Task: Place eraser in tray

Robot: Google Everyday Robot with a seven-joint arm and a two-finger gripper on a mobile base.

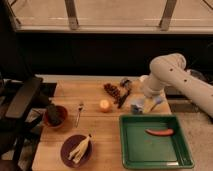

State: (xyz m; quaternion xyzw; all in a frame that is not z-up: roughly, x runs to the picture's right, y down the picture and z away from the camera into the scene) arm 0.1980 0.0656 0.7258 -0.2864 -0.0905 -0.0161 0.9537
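On the wooden table [102, 132], in the 1 camera view, the green tray [123, 145] is set at 5 o'clock, with 1 red sausage-shaped thing [159, 132] lying inside it toward the far right. The gripper [144, 104] is found at 2 o'clock, well above the table just beyond the tray's far rim, at the end of the white arm. It is partly open, and nothing can be made out in its hold. The eraser [53, 113] is taken to be the dark block leaning in the red bowl [61, 120] at 9 o'clock, well apart from gripper and tray; this reading is not certain. Between them are laid a fork [79, 113], a round orange thing [104, 105] and a thin dark stick [123, 98].

The eraser is judged not yet placed. Trouble could be caused by the long reach across: the fork or the orange thing could be swept aside by a low arm. Since the block leans on the bowl's wall, the bowl could be dragged or tipped by a skewed grasp. The thin dark stick could be mistaken for the eraser. At release, the block could be caught on the tray's rim if let go too near it.
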